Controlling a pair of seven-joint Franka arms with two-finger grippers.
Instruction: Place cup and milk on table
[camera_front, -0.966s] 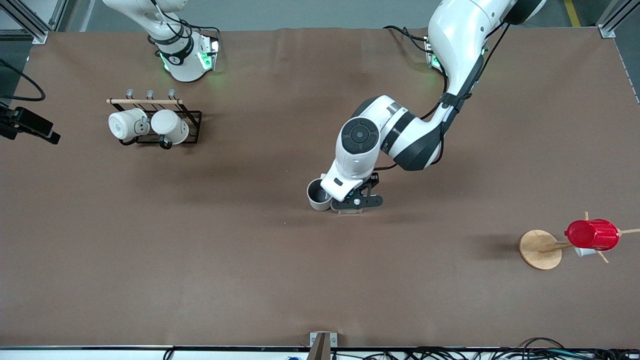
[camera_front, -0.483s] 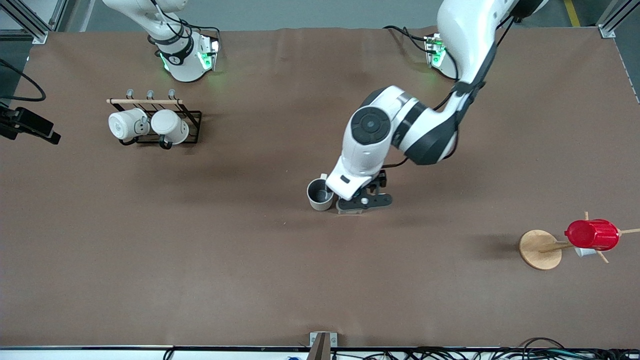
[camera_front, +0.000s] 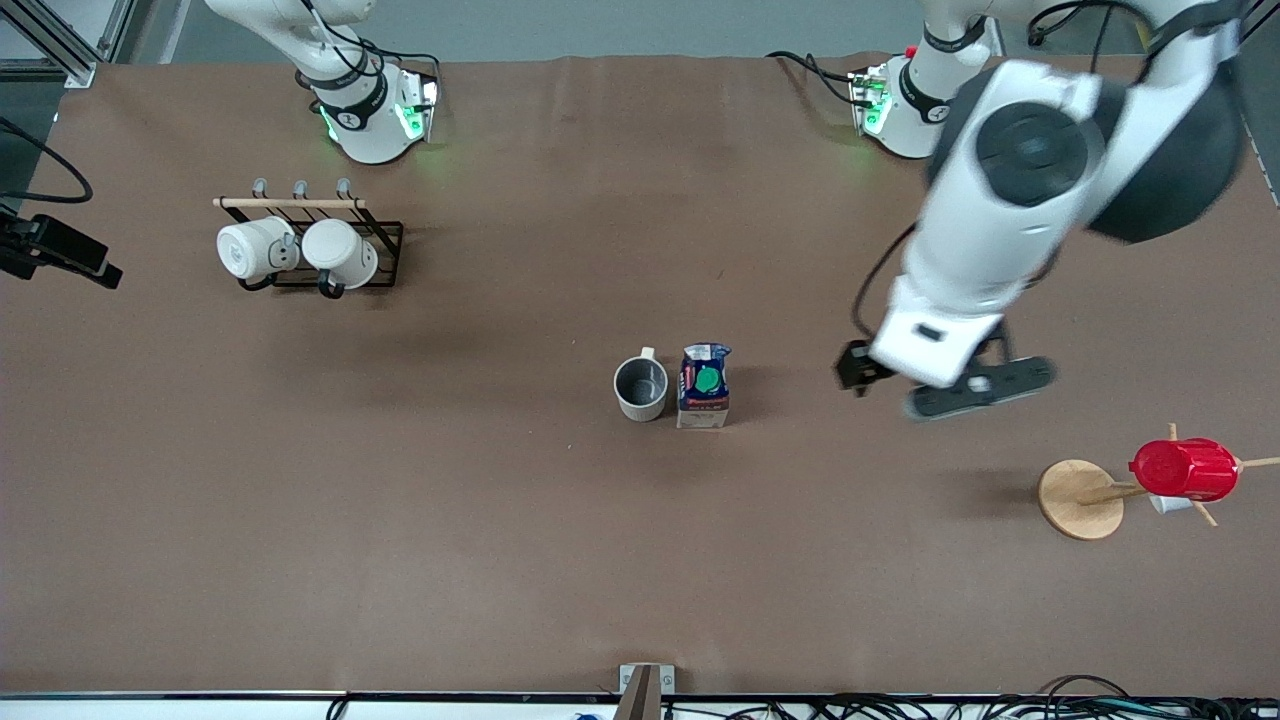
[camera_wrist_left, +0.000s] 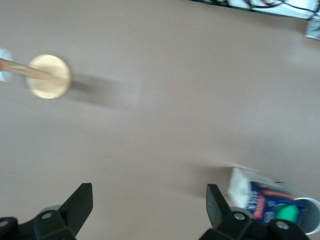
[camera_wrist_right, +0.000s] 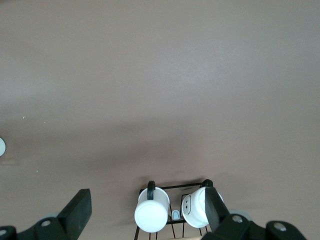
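Both grippers empty, left gripper (camera_wrist_left: 147, 210) wide open over table (camera_front: 400, 520), right gripper (camera_wrist_right: 145, 212) wide open.

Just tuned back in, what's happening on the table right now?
The cup and the milk both stand upright on the table, side by side mid-table, and neither arm touches them. The left gripper is open and empty, up over bare table between the milk and the wooden cup tree holding a red cup. The right gripper waits open near its base, over the rack of two white mugs.
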